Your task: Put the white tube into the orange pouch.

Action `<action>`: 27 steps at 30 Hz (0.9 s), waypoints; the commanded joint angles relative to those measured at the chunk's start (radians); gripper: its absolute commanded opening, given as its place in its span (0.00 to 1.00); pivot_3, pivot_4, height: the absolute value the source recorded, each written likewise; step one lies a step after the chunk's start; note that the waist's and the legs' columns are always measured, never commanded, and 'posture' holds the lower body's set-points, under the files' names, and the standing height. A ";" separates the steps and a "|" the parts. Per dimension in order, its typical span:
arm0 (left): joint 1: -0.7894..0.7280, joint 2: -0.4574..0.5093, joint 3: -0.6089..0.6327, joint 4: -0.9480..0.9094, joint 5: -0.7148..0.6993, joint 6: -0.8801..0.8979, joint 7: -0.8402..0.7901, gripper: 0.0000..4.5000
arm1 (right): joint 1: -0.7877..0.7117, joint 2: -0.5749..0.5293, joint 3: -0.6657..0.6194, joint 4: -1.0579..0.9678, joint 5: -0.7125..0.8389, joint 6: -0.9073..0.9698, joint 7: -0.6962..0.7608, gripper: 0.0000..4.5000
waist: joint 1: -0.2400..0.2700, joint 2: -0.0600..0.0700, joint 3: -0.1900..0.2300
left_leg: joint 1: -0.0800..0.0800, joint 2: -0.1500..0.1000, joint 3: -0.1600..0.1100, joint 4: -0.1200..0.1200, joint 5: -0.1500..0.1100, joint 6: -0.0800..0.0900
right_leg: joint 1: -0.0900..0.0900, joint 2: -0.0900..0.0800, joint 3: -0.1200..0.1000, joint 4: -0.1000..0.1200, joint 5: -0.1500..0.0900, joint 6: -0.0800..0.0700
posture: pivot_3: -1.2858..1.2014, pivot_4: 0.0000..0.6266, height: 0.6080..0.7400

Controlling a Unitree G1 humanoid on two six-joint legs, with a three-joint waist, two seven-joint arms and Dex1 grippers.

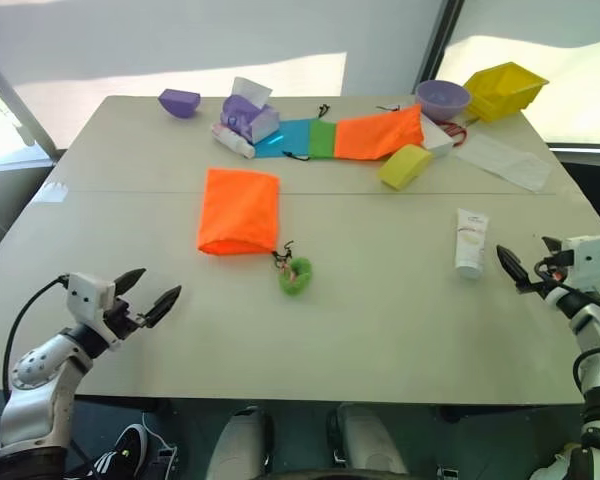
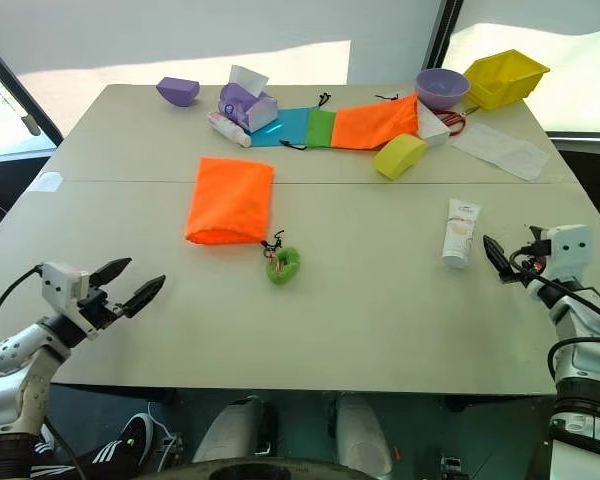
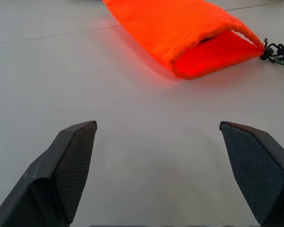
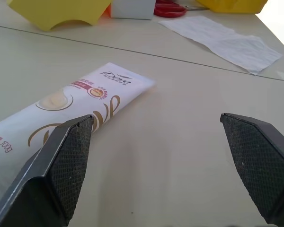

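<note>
My left end effector [image 1: 148, 291] and right end effector [image 1: 525, 262] both hover wide open and empty over the pale worktop [image 1: 380, 300]. The small flat white plastic squeeze tube [image 1: 470, 241] lies just beside my right fingers, well apart from the neon-orange fabric drawstring pouch [image 1: 239, 209], which lies flat mid-worktop beside its green ring [image 1: 295, 275].

The white tube [image 4: 61, 118] reads "Dove" in small print, with "100g" near its cap end.
</note>
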 commanded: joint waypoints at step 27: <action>-0.286 -0.028 -0.194 0.034 0.302 -0.244 0.130 0.99 | 0.036 0.069 0.247 -0.616 0.074 0.181 0.120 1.00 | 0.002 0.000 0.000 | 0.000 0.000 0.000 0.000 0.000 0.000 | 0.000 0.001 0.000 0.000 0.000 0.001 | 0.52 0.24 1.00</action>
